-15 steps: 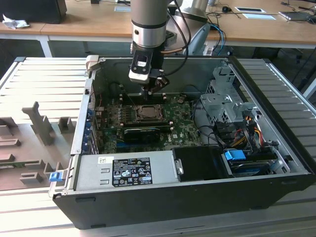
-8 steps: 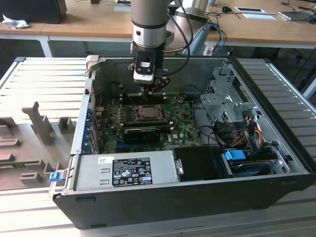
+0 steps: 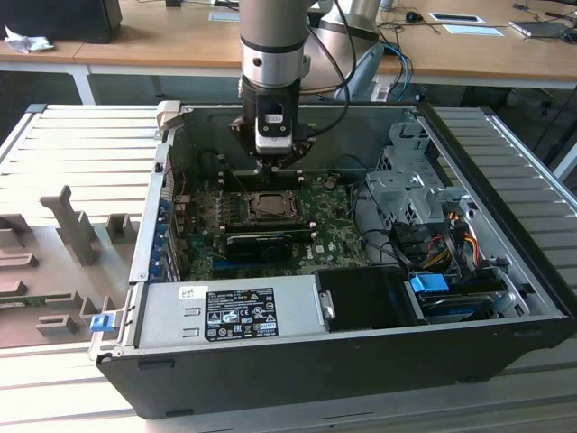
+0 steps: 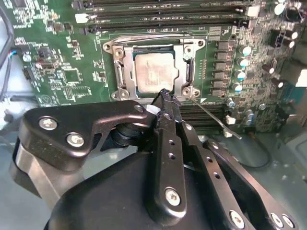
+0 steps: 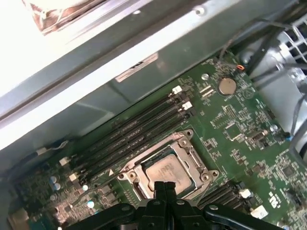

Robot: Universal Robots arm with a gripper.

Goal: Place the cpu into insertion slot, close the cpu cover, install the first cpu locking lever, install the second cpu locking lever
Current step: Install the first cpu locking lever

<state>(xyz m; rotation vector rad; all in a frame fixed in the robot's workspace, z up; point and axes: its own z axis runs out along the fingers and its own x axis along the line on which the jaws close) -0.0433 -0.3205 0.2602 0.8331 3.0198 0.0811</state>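
cpu (image 4: pixel 154 72) edge perhaps behind end effector (image 4: pixel 164 95)

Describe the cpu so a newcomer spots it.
Inside the open black computer case lies a green circuit board. Beside its long black memory slots, a silvery metal frame plate rings the cpu: a dull silver-grey square, the only unbroken metal face.
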